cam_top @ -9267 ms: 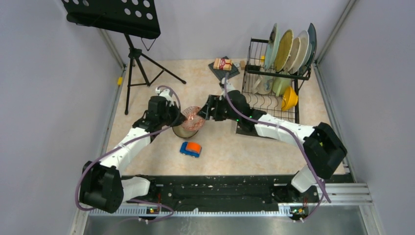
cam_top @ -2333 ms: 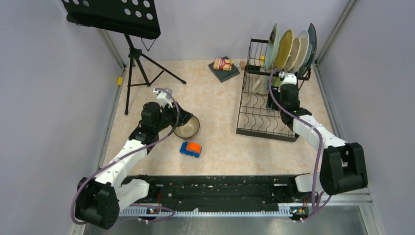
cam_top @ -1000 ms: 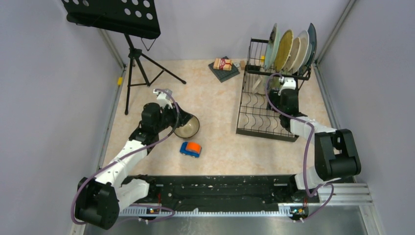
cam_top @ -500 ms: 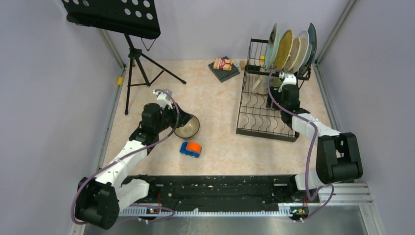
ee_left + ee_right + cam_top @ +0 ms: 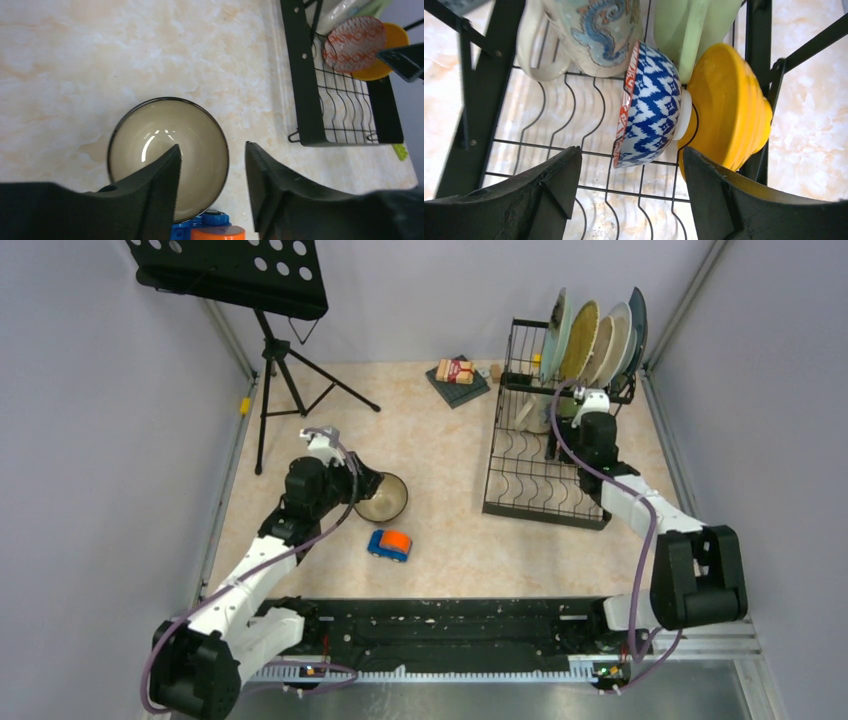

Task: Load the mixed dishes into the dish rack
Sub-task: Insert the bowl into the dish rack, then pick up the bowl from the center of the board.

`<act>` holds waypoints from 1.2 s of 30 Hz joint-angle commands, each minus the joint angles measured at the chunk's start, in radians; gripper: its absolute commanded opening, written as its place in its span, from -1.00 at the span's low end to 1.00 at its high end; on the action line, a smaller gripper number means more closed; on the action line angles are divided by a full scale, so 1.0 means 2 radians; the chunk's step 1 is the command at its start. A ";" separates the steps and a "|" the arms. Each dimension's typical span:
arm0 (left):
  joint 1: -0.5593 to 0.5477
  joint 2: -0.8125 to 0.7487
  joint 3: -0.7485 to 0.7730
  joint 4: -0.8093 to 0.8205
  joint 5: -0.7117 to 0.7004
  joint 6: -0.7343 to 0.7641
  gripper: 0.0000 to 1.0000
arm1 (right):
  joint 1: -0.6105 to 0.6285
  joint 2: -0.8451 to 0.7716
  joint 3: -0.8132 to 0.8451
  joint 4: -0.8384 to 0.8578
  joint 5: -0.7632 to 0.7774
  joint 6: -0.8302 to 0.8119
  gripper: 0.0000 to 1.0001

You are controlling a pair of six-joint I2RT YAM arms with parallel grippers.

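Note:
A beige dark-rimmed bowl (image 5: 167, 157) (image 5: 383, 497) rests on the table. My left gripper (image 5: 212, 150) (image 5: 358, 485) hangs open over it, one finger above its inside and the other outside its rim, gripping nothing. The dish rack (image 5: 530, 480) holds several upright plates (image 5: 590, 335) in its upper tier. On its base a blue-patterned bowl (image 5: 649, 110) stands on edge against the orange-yellow bowl (image 5: 729, 105), behind them a beige mug (image 5: 589, 30) and a pale green mug (image 5: 689, 30). My right gripper (image 5: 631, 152) (image 5: 592, 430) is open just above those bowls.
A blue-and-orange toy car (image 5: 389, 544) (image 5: 210, 231) sits right by the beige bowl's near side. A packet on a dark mat (image 5: 457, 373) lies left of the rack's far end. A music stand on a tripod (image 5: 262, 360) occupies the far left corner.
My left gripper has opened, letting go of the beige bowl, and risen slightly. The right gripper has moved well to the right and is now open over the rack.

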 commanded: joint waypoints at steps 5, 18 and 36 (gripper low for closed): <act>0.002 -0.097 -0.051 0.007 -0.151 -0.037 0.41 | -0.004 -0.095 0.000 -0.006 -0.040 0.022 0.53; 0.003 -0.030 -0.035 -0.084 -0.199 -0.082 0.37 | -0.004 -0.183 -0.051 0.011 -0.217 0.180 0.55; 0.005 0.081 0.007 -0.103 -0.182 -0.073 0.24 | 0.020 -0.145 -0.042 0.084 -0.356 0.266 0.56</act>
